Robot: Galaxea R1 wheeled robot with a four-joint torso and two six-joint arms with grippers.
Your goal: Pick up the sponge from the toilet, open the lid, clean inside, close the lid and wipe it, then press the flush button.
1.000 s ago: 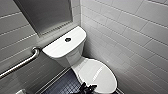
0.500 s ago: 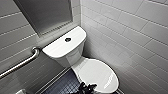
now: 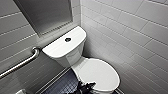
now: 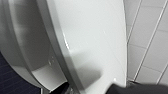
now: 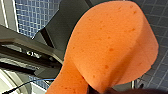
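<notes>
The white toilet (image 3: 65, 51) stands in a tiled corner with its lid (image 3: 100, 72) down over the bowl. The dark round flush button (image 3: 67, 39) sits in the middle of the tank top. My left gripper (image 3: 86, 87) is at the lid's near edge. In the left wrist view it (image 4: 92, 88) is open, one dark finger (image 4: 62, 87) under the rim and the other on top of the lid (image 4: 95, 37), with the bowl's outside (image 4: 22, 50) beside it. The orange sponge (image 5: 112, 50) hangs bent over the floor, my right gripper (image 5: 100, 91) shut on it.
A metal grab bar (image 3: 22, 63) runs along the left wall beside the tank. A grey recessed panel (image 3: 47, 15) sits above the tank. The tiled right wall (image 3: 130, 37) stands close to the bowl. Dark blue small-tiled floor (image 3: 62, 85) lies left of the bowl.
</notes>
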